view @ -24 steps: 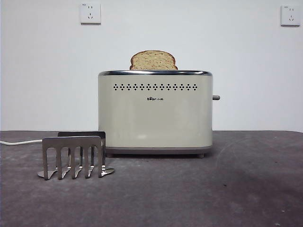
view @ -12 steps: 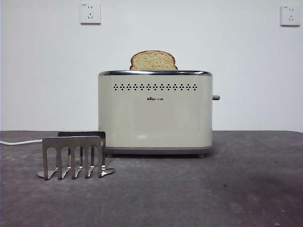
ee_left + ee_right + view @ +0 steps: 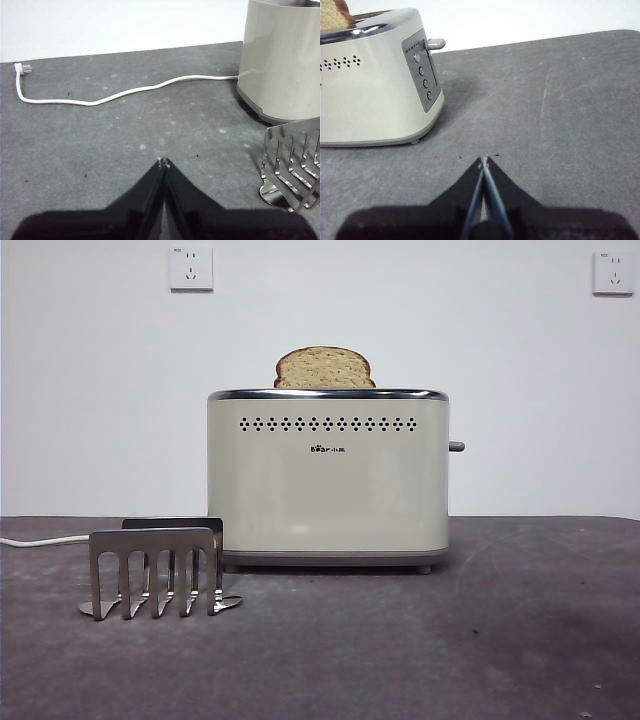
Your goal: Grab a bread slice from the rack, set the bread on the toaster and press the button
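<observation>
The slice of bread [image 3: 323,368] stands upright in the top slot of the cream toaster [image 3: 328,480], its round top sticking out; its corner shows in the right wrist view [image 3: 334,15]. The steel rack [image 3: 157,569] stands with no bread in it in front of the toaster's left corner and shows in the left wrist view [image 3: 295,162]. The button lever [image 3: 456,447] sticks out of the toaster's right side wall, up high [image 3: 435,44]. My left gripper [image 3: 163,162] is shut and holds nothing, low over the table beside the rack. My right gripper [image 3: 484,160] is shut and holds nothing, beside the toaster's button side.
A white power cord [image 3: 115,92] with its plug [image 3: 22,68] lies on the dark grey table [image 3: 420,640] behind the rack. Two white wall sockets [image 3: 191,268] [image 3: 612,272] sit on the back wall. Small round knobs [image 3: 423,82] sit under the lever.
</observation>
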